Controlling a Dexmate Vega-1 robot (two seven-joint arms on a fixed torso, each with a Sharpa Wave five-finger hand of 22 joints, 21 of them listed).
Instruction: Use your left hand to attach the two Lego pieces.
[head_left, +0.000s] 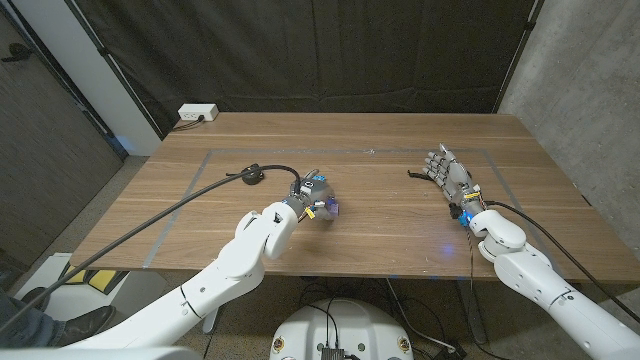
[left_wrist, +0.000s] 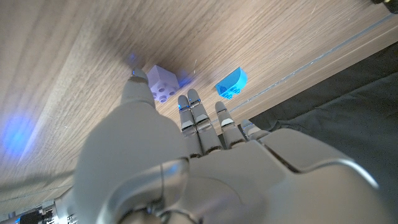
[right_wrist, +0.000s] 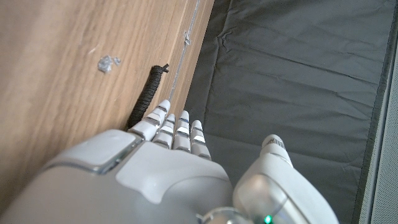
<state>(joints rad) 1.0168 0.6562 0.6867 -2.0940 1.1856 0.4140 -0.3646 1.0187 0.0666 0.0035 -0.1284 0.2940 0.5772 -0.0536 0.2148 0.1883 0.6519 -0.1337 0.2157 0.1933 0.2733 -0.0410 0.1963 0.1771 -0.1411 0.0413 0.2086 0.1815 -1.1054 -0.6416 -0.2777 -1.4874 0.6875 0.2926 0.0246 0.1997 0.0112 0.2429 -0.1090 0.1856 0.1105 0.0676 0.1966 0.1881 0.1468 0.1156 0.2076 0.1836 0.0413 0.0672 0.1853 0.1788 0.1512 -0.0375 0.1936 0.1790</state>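
Nearest in the head view, the left hand (head_left: 312, 193) sits over the bricks near the table (head_left: 380, 240) middle, hiding them, so a blind push could skid a loose brick away; the right hand (head_left: 447, 172) stands well apart, fingers spread, holding nothing. Left wrist view: fingers (left_wrist: 198, 118) reach loosely toward the purple brick (left_wrist: 161, 83), thumb tip touching or just beside it, while the blue brick (left_wrist: 231, 83) lies apart, ungripped, so the studs may misalign when pressed. Right wrist view: the right hand is open beside a black strap (right_wrist: 144, 97).
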